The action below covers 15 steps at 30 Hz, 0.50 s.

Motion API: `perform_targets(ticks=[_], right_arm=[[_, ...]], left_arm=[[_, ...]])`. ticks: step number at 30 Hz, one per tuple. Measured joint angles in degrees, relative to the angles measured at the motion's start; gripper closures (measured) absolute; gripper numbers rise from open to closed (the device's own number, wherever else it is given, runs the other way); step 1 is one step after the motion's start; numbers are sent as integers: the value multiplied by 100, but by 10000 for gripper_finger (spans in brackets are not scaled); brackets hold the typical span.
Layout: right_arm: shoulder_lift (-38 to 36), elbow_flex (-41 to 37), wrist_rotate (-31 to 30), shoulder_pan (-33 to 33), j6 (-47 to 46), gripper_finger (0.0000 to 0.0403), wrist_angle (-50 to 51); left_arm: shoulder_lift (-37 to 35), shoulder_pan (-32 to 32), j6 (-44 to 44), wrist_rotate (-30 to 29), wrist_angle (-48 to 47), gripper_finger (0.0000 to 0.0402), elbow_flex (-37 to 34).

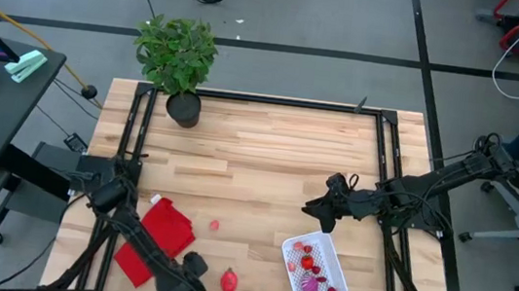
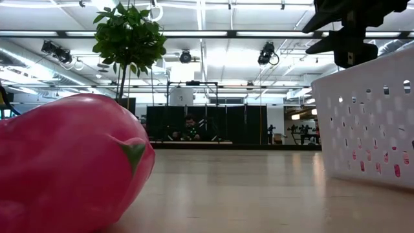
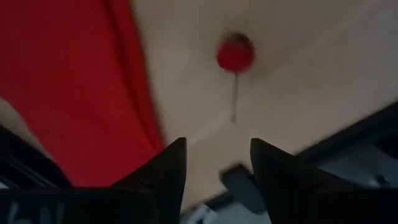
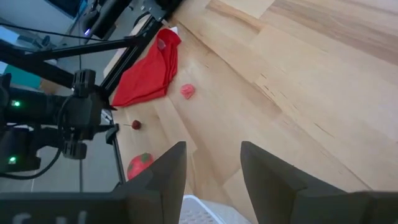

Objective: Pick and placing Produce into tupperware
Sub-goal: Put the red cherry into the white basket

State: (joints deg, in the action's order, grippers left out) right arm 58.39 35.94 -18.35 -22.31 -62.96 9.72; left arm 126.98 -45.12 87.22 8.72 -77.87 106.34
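- The tupperware (image 1: 315, 267), a white perforated container, is sitting at the lower right of the high view on the wooden bench (image 1: 268, 156), with several red and pink bits of produce and one purple ball (image 1: 309, 285) lying inside it.
- The right gripper (image 1: 316, 209) is hovering over the bench just up and left of the tupperware, its jaws standing apart and holding nothing.
- The left gripper (image 1: 192, 273) is hanging near the bottom edge of the high view, beside the red cloth (image 1: 155, 236), its jaws parted and empty.
- A large dragon fruit is lying just right of the left gripper.
- A small pink piece (image 1: 214, 226) is resting right of the cloth.
- A cherry (image 3: 235, 54) is showing ahead of the left jaws in the left wrist view.
- A potted plant (image 1: 178, 58) is standing at the upper left of the bench.
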Motion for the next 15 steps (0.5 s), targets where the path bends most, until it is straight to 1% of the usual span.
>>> perform_targets(ticks=[3,7,15], right_arm=[[0,0,0,2,-2,243,2],[0,0,0,1,-3,243,7],[2,0,-6,4,42,243,72]], left_arm=[[2,43,-325,-60,130,218,0],[62,-6,-402,-263,621,218,2],[221,-78,-457,-255,65,218,0]])
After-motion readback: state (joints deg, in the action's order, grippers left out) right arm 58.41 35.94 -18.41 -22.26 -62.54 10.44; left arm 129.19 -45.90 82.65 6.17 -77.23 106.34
